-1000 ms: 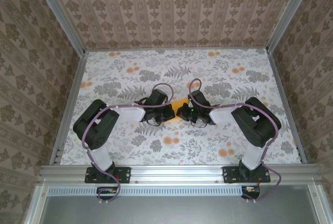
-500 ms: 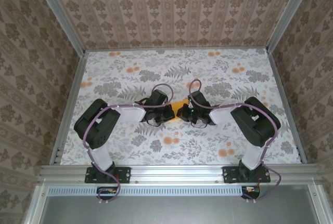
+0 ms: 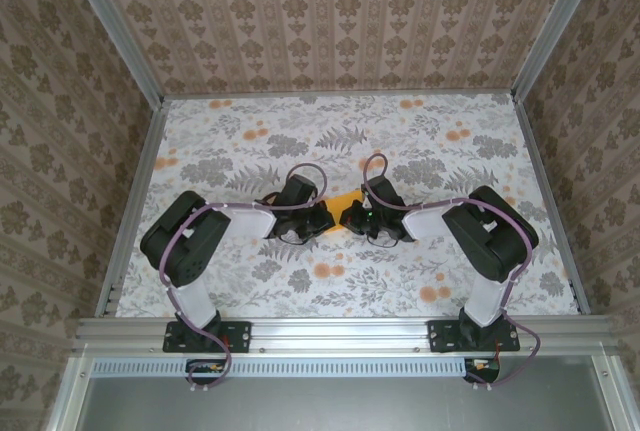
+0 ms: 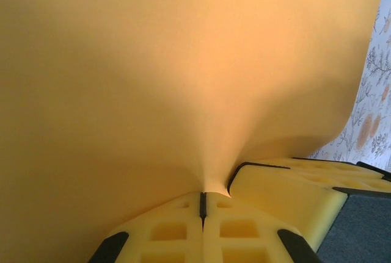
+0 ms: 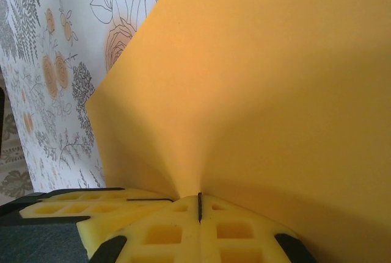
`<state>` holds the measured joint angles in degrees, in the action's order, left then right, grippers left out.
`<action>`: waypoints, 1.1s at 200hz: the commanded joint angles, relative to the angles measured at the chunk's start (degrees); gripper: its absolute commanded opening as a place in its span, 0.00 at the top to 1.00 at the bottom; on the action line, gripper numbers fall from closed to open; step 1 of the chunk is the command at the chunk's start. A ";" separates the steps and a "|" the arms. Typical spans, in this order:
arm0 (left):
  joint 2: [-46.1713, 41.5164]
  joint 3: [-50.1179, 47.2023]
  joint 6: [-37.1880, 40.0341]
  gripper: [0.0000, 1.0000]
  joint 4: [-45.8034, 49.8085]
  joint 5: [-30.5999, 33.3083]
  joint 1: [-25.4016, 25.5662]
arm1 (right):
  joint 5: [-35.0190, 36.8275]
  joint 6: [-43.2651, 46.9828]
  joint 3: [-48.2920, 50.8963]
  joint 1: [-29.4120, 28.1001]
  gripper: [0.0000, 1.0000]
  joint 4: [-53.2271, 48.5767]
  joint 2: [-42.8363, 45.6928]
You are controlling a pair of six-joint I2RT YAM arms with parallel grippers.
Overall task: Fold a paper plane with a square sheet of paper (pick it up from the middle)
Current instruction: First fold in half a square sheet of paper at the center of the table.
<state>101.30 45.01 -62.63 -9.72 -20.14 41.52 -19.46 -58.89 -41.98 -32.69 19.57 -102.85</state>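
**Operator:** State the location of the sheet.

**Technician:** The worktop [image 3: 200, 136] has a floral print. The square sheet of paper [image 3: 346, 200] is at the worktop centre. From above, the arms cover most of it and a small orange patch shows between them.

**Operator:** Gripper condition?

**Technician:** The left gripper [image 4: 203, 201] is just left of the worktop centre, fully closed and pinching the sheet. The right gripper [image 5: 199, 202] is just right of the worktop centre, fully closed and pinching the same sheet.

**Operator:** What do the wrist views add?

**Technician:** From above, the jaws are too small to judge. Each wrist view shows the paper puckering into the seam between the yellow foam pads [image 4: 177, 232]. Beyond the seam the sheet rises smooth and gently curved. Each wrist view also shows the other gripper's pads close alongside. The top view shows both arms bent inward toward the worktop centre.
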 commanded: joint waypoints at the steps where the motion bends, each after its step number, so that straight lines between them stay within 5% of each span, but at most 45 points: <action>1: 1.02 -3.57 -1.97 1.00 7.61 3.27 -1.37 | 1.73 1.41 2.44 1.74 1.00 -3.15 0.53; 142: 1.53 -3.81 -0.12 1.00 8.91 2.93 -1.90 | 3.23 10.11 6.11 15.03 1.00 -8.39 12.06; 220: 3.12 7.08 25.13 1.00 20.08 2.19 -4.14 | -0.31 6.72 4.11 7.34 0.99 -5.30 13.41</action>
<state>102.02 49.50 -50.57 -1.41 -21.43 38.44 -18.57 -50.17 -36.18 -22.74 13.06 -87.39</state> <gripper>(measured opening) 0.044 0.048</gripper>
